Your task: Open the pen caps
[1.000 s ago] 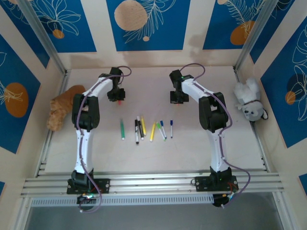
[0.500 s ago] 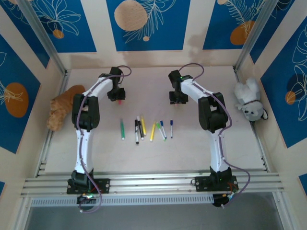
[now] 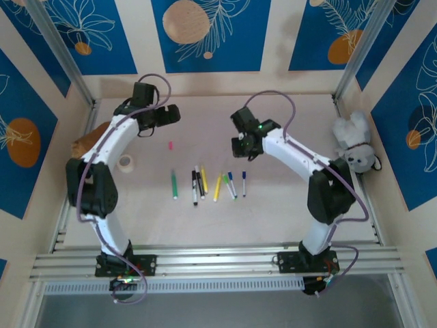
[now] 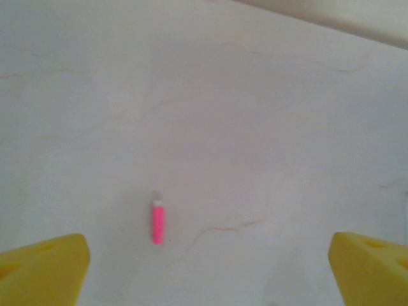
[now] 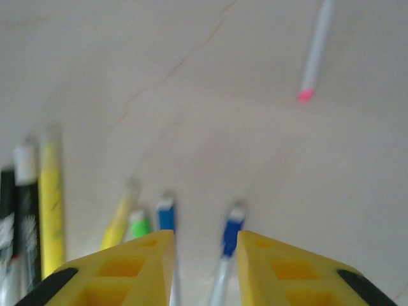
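The pale, smooth desk (image 3: 287,205) sits inside blue walls painted with leaves (image 3: 205,34). 1 tiny pink plastic pen cap (image 4: 157,223) lies alone near the left jaws, which are spread wide (holding nothing). Thin colourful marker pens (image 3: 205,183) lie in a row mid-desk. The right jaws are a little apart, empty.

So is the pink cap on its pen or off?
Off: the pink cap lies alone on the table, no pen attached.

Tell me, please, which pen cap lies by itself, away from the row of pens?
The pink cap: it lies alone on the table beyond the row of pens, while the other caps are all within that row.
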Robot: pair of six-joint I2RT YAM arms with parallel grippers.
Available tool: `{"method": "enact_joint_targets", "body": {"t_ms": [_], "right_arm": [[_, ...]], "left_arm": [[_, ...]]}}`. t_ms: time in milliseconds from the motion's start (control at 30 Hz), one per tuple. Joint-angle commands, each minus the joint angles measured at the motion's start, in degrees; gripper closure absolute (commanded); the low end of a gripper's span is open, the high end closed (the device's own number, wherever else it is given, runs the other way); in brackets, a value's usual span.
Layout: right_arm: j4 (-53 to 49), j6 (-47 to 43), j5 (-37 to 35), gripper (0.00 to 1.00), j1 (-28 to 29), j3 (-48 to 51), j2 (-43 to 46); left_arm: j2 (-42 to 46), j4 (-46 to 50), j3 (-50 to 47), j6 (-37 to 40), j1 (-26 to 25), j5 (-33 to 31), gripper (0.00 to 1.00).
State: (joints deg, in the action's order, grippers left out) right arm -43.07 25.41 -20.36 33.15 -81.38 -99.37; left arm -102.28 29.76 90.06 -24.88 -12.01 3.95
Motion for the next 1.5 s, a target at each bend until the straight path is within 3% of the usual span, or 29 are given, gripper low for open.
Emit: {"method": "enact_joint_targets", "body": {"t_ms": [0,100,167,300,433,600,967,1467], "right_arm": [[1.0,5.7,0.9,0.68,2.0,6.6,2.9],[1.7,7.8,0.2,0.69,4.2,11.0,5.8],[2.0,8.6,0.3,0.69,4.9,13.3,6.8],[3.4,9.5,1.3,0.69,4.9,17.1,7.2],[6.1,10.0,4.0,0.69,3.8,19.6,6.2],[7.6,10.6,4.7,0.74,3.4,20.9,3.8],[3.3,10.7,-0.1,0.70,4.4,16.7,-2.4],[2.9,12.0,-0.4,0.71,5.4,17.3,-4.2]], "left_arm": [[3.9,-9.0,-8.5,-5.5,-1.2,12.1,0.00],[9.3,-22.0,-19.1,-10.1,-3.0,18.7,0.00],[12.0,-27.0,-23.3,-11.8,-5.0,19.2,0.00],[12.6,-21.8,-21.7,-11.6,-8.9,18.9,0.00],[13.3,-19.8,-21.9,-7.3,-13.2,14.4,0.00],[12.9,-21.7,-22.8,-8.4,-13.7,15.8,0.00],[12.9,-23.8,-25.3,-9.1,-13.8,15.3,0.03],[12.1,-23.3,-24.7,-8.8,-13.8,14.4,0.05]]}}
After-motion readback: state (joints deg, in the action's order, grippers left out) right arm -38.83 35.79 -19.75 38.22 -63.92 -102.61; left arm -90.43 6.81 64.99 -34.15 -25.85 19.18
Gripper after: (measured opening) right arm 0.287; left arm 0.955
